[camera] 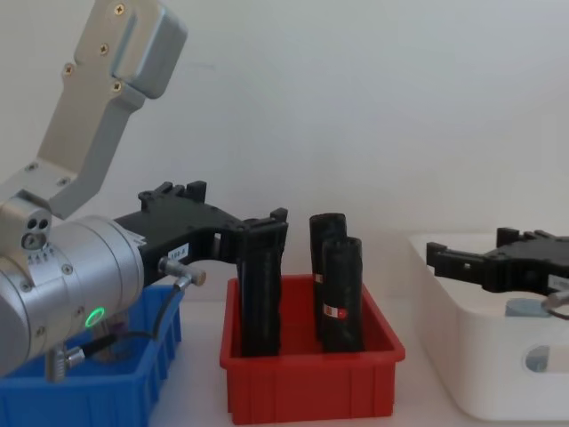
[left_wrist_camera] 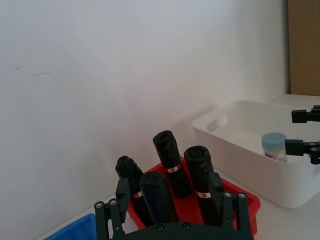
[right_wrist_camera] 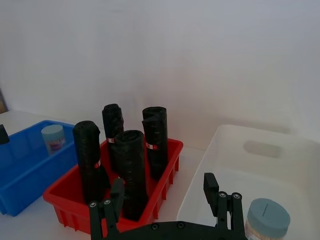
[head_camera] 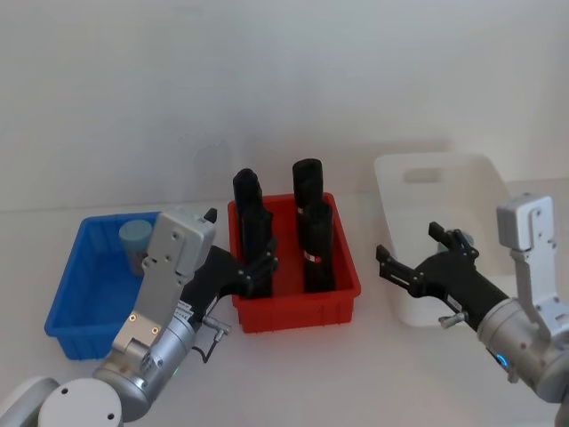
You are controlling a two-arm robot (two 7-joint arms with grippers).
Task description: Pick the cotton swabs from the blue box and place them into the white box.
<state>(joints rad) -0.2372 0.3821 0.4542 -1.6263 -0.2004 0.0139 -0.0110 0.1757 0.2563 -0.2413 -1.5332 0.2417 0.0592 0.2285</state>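
You have three containers in a row on the white tabletop (head_camera: pixel 293 374): the blue box (head_camera: pixel 76 298) on the robot's left, a red bin (head_camera: pixel 298 298) in the middle, the white box (head_camera: pixel 462 191) on the right. The blue box holds one tub of cotton swabs (head_camera: pixel 136 242), standing upright near its back wall. The red bin holds four black rolls (head_camera: pixel 317 249), all upright. In the head view only a bit of a lid shows in the white box, but both wrist views show you a second tub of cotton swabs (right_wrist_camera: pixel 267 220) standing on its floor; in the left wrist view it sits just beside the right tool's fingertips (left_wrist_camera: pixel 298 146).

Your left tool (head_camera: pixel 256 265) hangs at the near left corner of the red bin, its fingers apart and holding nothing; in the chest view the tips overlap a black roll, and you cannot tell whether they touch it. The tub in the blue box lies behind and to the left of this tool, apart from it.

Your right tool (head_camera: pixel 413 256) hovers over the near left part of the white box, fingers spread wide and holding nothing, with the second tub below and just beside it.
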